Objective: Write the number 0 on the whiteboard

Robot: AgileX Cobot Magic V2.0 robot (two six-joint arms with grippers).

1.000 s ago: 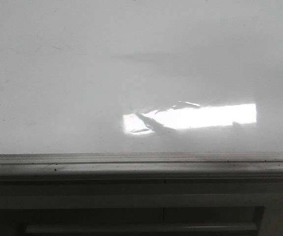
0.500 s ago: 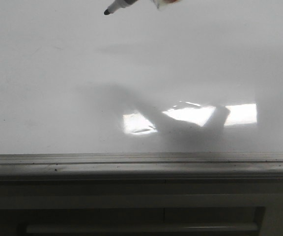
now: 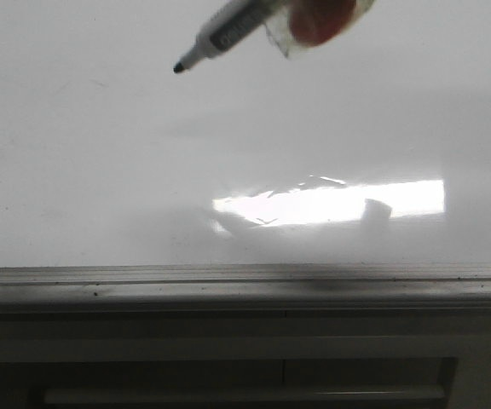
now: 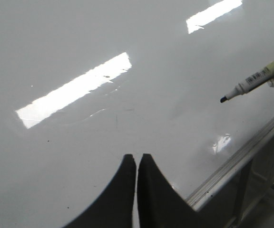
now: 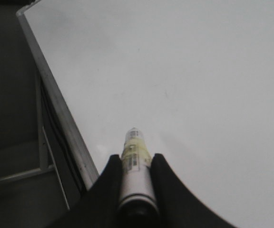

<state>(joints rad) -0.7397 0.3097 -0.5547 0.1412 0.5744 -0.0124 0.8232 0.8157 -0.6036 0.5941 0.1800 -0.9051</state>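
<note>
Across the whole front view lies the whiteboard (image 3: 83, 153), glossy and pale, with its grey metal edge strip (image 3: 245, 285) running along the side nearest the robot. Over on the left, the board's surface is bare white with only faint smudges; no drawn loop shows anywhere on it, so the number 0 is not yet there in any view. From the left wrist camera, the left claw (image 4: 136, 159) hangs over that plain stretch of board with its two dark fingers (image 4: 122, 190) pressed together and nothing between them. Bright rectangular patches of glare (image 4: 75, 90) sit on the board beyond it.

Toward the middle of the front view, a black-tipped marker pen (image 3: 224, 34) slants down from the upper edge, its tip (image 3: 179, 67) pointing left and down, held above the board; whether the tip touches the surface I cannot tell, though it looks clear of it. A long bright glare patch (image 3: 331, 203) lies on the board nearer the edge strip, well below the pen in that view.

Further right, the pen's barrel disappears into a blurred reddish and clear shape at the frame's top. The right wrist view shows it plainly: the right claw (image 5: 136, 166) is clamped on the pen, a dark finger (image 5: 109, 185) on each side of the white and yellow-labelled barrel (image 5: 135, 161), with the board spread out beneath and its edge strip off to one side.
</note>
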